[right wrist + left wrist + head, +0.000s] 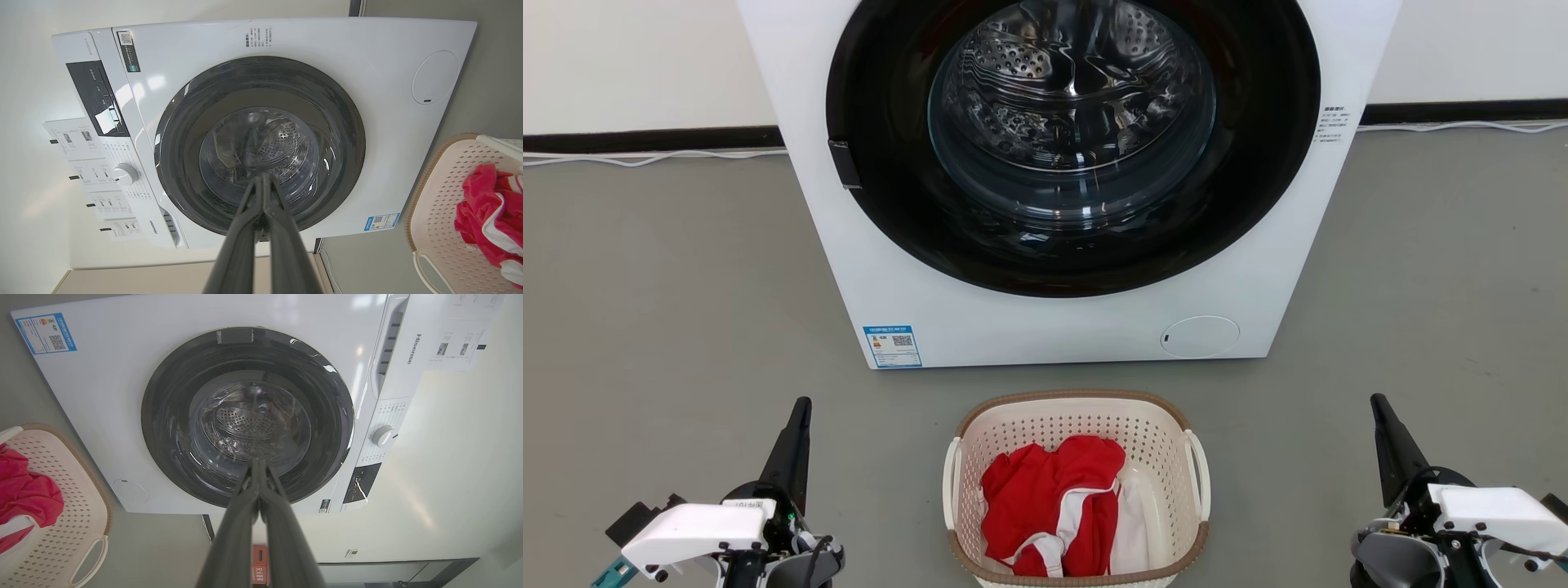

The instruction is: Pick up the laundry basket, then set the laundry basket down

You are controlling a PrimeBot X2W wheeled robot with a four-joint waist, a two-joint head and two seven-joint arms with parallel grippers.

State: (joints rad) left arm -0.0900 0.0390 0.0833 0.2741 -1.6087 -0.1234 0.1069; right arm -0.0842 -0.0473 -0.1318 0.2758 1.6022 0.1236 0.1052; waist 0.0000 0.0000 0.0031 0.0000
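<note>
The cream-white perforated laundry basket (1143, 441) with a brown woven-look rim stands on the grey floor, bottom centre of the head view, with red and white clothes (1049, 502) inside. Its white loop handles sit on either side. My left gripper (800, 408) is well to the basket's left, shut and holding nothing, fingers pointing toward the washer. My right gripper (1378, 404) is well to the right, shut the same way. The basket (81, 506) shows at the left of the left wrist view behind the shut gripper (257, 461), and the basket (437, 212) at the right of the right wrist view beside the gripper (263, 176).
A white front-loading washing machine (980, 310) with a dark round door stands just behind the basket, against the wall. A white cable (645, 158) runs along the baseboard. Grey floor (670, 310) spreads out on both sides of the basket.
</note>
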